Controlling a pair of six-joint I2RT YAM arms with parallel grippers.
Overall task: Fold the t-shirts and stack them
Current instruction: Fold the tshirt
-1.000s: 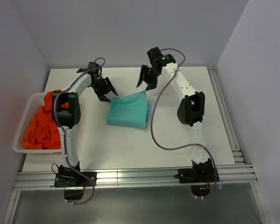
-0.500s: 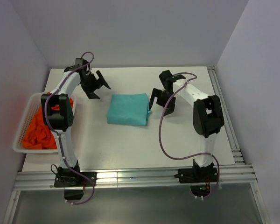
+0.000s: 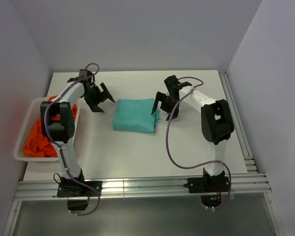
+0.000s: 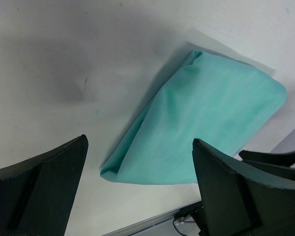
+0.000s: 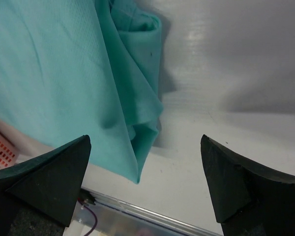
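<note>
Teal shirt (image 3: pixel 134 115) is being flanked on the table (image 3: pixel 137 152), its long axis running from left gripper (image 3: pixel 102 101) to right gripper (image 3: pixel 165 109) (both spread wide, empty), the right being held nearer.

Lighting bright, even, from overhead; soft grey shadows on white table (image 3: pixel 137 147); glare on aluminium rail (image 3: pixel 119 185); focus sharp

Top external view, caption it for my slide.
Left gripper and right gripper, both open, flank the folded teal t-shirt on the table; orange-red t-shirts lie in the white basket.
</note>
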